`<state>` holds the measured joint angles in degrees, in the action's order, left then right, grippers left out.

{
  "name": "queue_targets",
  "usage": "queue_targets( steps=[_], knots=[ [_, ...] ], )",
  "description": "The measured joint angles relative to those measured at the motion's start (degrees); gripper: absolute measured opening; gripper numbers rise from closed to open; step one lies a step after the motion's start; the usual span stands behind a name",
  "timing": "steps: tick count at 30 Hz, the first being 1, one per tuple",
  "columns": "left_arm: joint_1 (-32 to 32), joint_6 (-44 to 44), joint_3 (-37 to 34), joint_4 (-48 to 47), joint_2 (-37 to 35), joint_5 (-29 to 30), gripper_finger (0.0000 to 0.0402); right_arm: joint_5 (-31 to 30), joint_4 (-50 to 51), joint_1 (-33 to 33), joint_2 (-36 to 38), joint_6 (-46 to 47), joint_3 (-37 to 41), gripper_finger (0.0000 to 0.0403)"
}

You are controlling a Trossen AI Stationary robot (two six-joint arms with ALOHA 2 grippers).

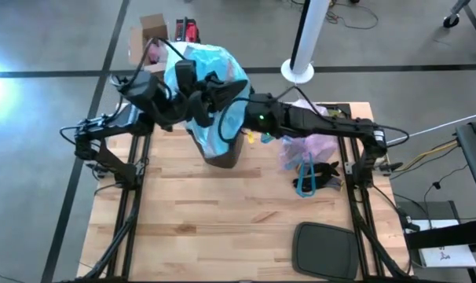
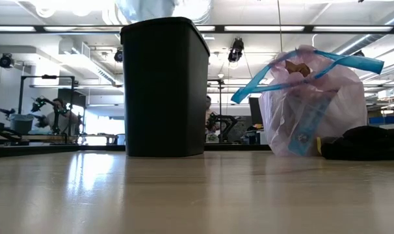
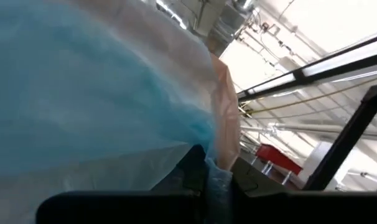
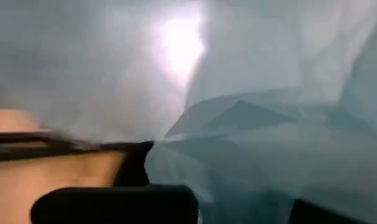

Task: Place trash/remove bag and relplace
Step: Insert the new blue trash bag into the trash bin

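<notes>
Seen from above, both arms meet over the black bin, which stands on the wooden worktop toward twelve o'clock of its middle. A thin light-blue plastic bag billows above the bin's mouth and spreads toward twelve o'clock. The left gripper reaches in from nine o'clock and the right gripper from three o'clock; both sets of jaws are clenched on the light-blue bag's film, and each wrist view shows blue plastic pressed against the dark fingers. The lavender-pink bag sits on the worktop at three o'clock of the bin, apart from it, bulging and upright, its blue drawstring loops standing out from the top. A brown scrap of trash shows through its film near the top. Beside it at four o'clock lies a black bundle. A dark bin lid rests near the worktop's six o'clock edge.
</notes>
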<state>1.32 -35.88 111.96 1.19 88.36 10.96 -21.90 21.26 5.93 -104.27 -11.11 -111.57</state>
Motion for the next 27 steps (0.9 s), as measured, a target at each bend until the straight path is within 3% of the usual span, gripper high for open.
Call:
queue_targets(
  steps=[11, 21, 27],
  knots=[
    [-0.82, -4.32, -3.16, 5.91, 0.67, -2.05, 0.0004, -3.79, 5.21, 1.66, 6.80, 6.80, 5.40, 0.0003],
    [-2.64, -4.33, -2.94, 6.95, 0.68, 2.38, 0.0004, 0.95, 13.79, -3.30, 13.20, 11.15, 9.66, 0.0005],
    [-4.52, -4.28, -3.02, 7.80, 0.19, 2.38, 0.0004, 1.00, 10.71, -5.40, 14.12, 12.65, 9.71, 0.0028]
  ],
)
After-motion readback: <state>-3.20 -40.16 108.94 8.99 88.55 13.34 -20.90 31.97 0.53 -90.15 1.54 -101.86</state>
